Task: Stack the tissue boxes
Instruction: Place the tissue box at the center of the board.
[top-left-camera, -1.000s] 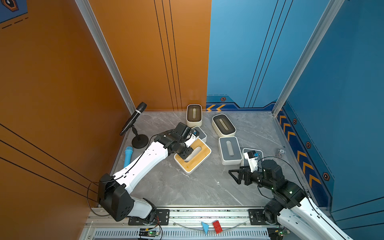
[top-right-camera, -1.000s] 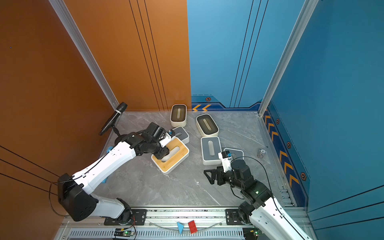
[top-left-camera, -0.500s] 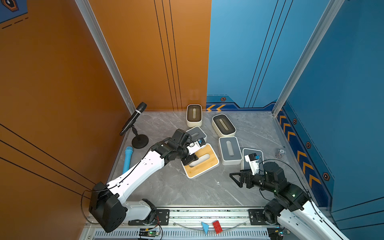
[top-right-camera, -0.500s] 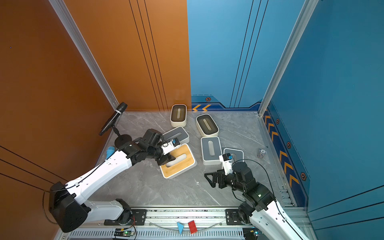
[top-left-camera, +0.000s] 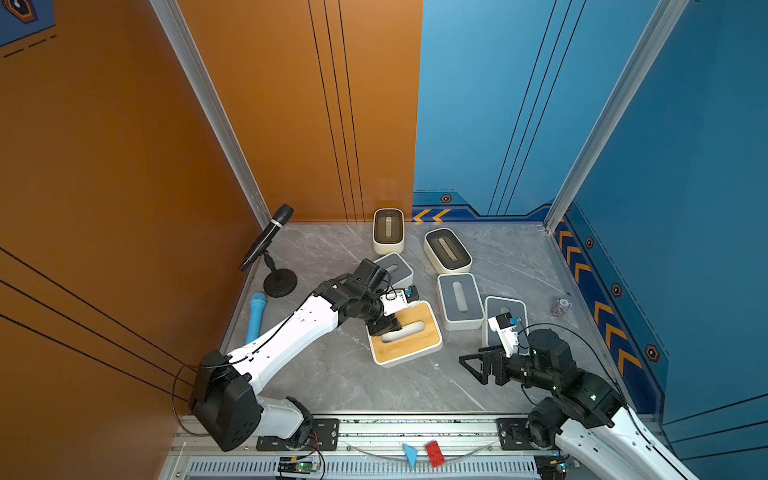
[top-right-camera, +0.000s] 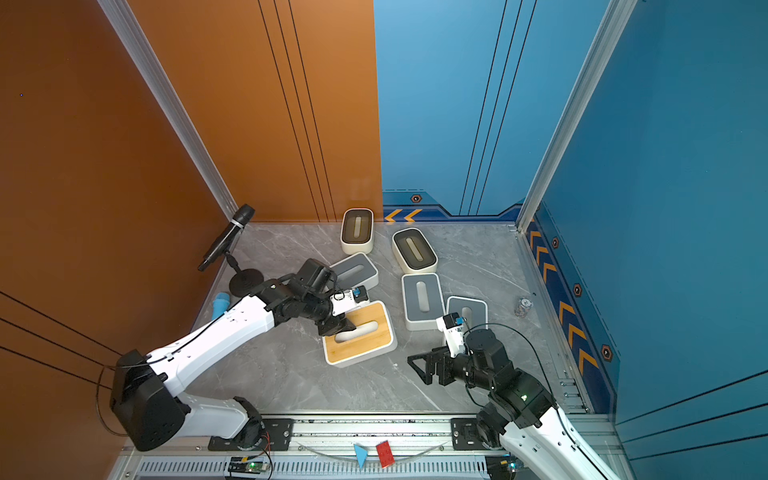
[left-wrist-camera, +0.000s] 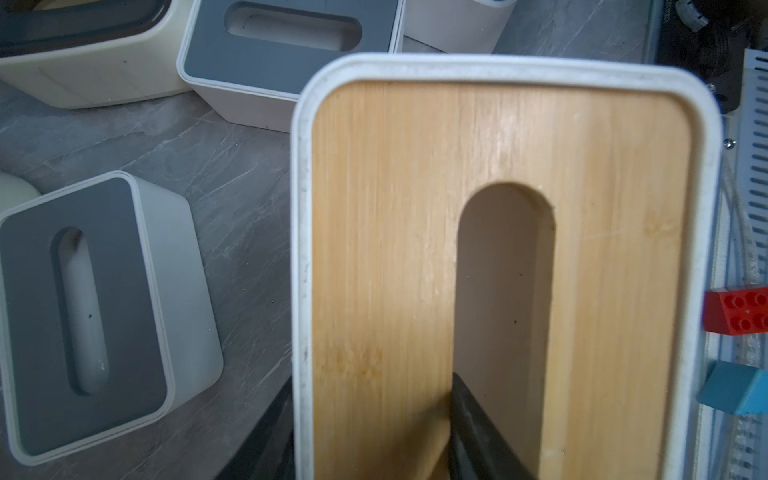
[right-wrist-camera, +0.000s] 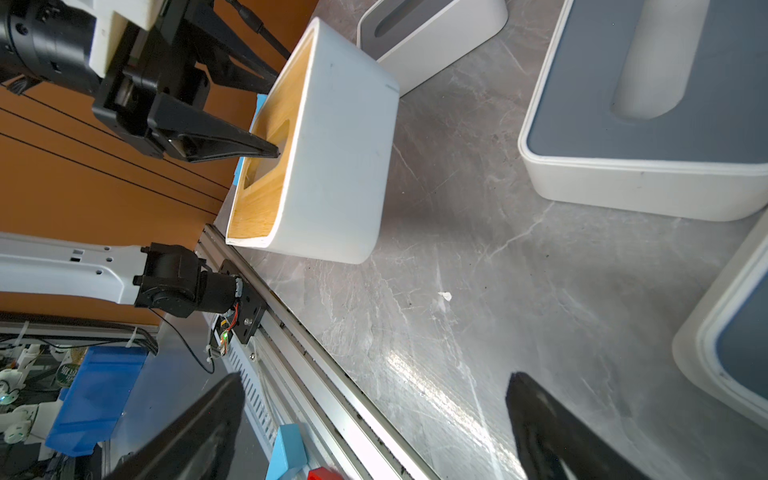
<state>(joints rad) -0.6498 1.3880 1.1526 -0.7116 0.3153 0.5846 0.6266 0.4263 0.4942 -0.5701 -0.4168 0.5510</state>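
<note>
Arms partly cover 2 grey-lidded boxes. Left gripper clamps the wood-lidded box at its slot, over the grey marble table. Right gripper gapes empty, with orange wall and blue wall behind.

Black microphone on stand; blue microphone lying just beside

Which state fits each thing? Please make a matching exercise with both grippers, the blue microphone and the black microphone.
1 left gripper
2 right gripper
3 blue microphone
4 black microphone

A lying flat on the table
B open, empty
C mounted on a stand
D shut on the wood-lidded tissue box

Pairs: 1-D; 2-B; 3-A; 4-C.
</note>
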